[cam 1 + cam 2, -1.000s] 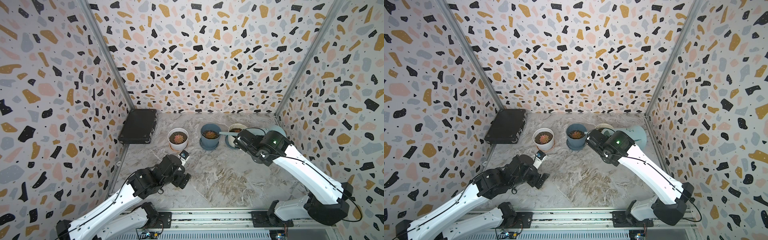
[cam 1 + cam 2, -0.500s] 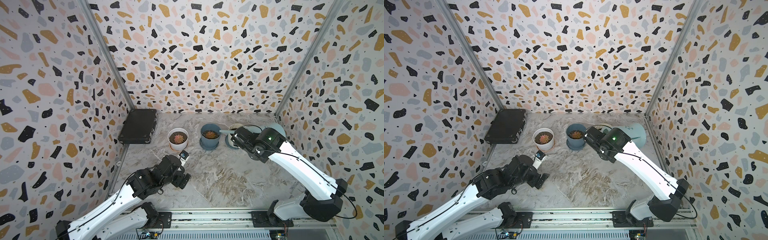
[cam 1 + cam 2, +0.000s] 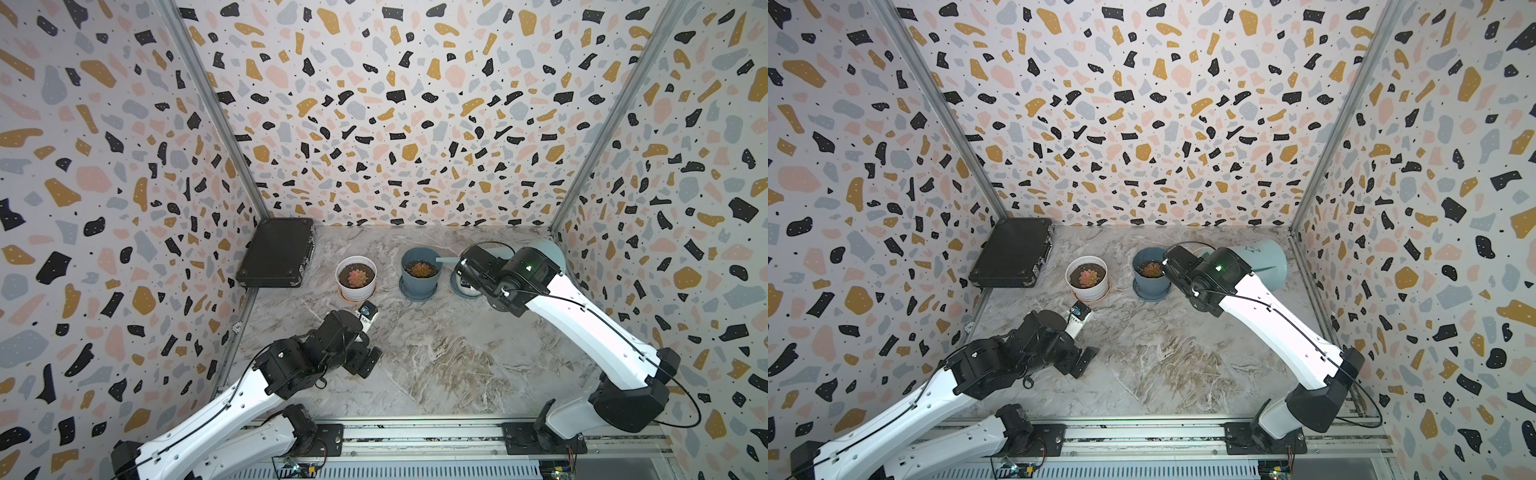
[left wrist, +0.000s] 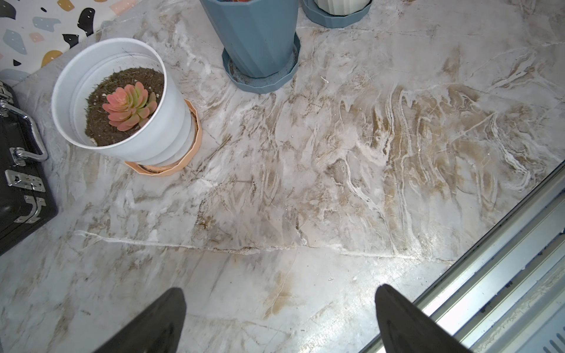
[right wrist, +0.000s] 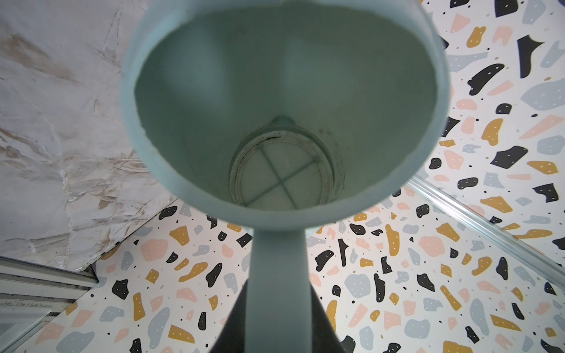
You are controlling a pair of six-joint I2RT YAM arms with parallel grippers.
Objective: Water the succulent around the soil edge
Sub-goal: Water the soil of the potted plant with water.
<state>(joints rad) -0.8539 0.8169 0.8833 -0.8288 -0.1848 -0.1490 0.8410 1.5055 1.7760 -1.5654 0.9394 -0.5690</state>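
Observation:
A pink succulent (image 3: 356,276) grows in a white pot (image 3: 341,266); another succulent (image 3: 419,269) sits in a blue pot (image 3: 417,286), seen in both top views (image 3: 1151,269). The pale teal watering can (image 3: 555,254) lies tilted, its spout (image 3: 445,261) reaching the blue pot's right rim. My right gripper (image 5: 279,305) is shut on the can's handle (image 5: 279,269), and the wrist view looks into the can's mouth. My left gripper (image 4: 281,308) hangs open over bare table, in front of the white pot (image 4: 171,122).
A black case (image 3: 276,253) lies at the back left. A third pot on a blue saucer (image 3: 460,290) stands half hidden behind my right arm. Patterned walls close three sides, and a metal rail (image 3: 415,434) runs along the front.
My right arm has carried the watering can a little to the left, bringing the spout closer over the blue pot. The left arm has not moved.

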